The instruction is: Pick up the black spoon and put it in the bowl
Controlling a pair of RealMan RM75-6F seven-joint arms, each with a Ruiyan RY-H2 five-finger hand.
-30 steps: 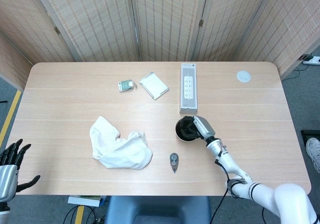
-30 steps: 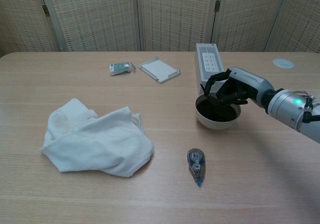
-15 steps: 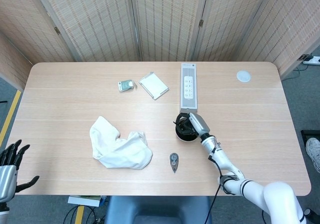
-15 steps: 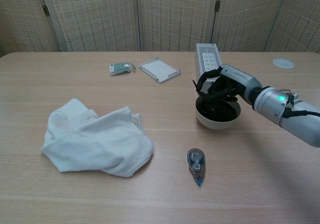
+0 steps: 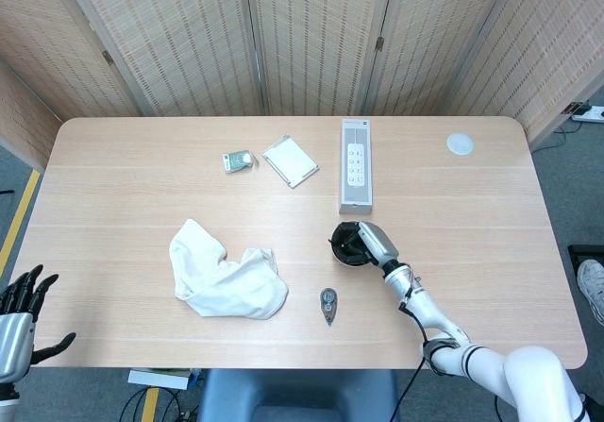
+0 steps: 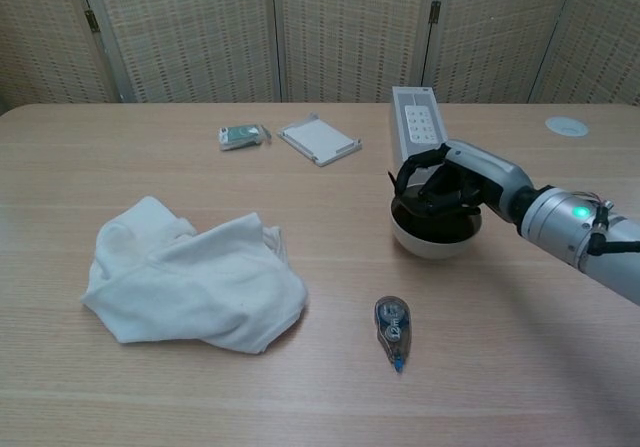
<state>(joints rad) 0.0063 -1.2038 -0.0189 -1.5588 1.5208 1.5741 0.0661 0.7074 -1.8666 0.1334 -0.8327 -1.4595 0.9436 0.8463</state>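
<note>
My right hand sits over the bowl, fingers curled down into its dark inside. I cannot tell whether they are clamped on anything or simply closed. Half a second ago the hand was a little further toward the power strip side of the bowl; now it has drawn back a little at the same height, and the wrist has swung slightly back toward me. The black spoon I cannot pick out: black fingers against a black interior hide it, so I judge it is either in the bowl or in my fingers there. If it is down, what remains is to spread the fingers and lift clear without tipping the bowl. Nearer me than the bowl lies the correction tape. My left hand hangs, fingers apart, off the table edge, far from the bowl.
</note>
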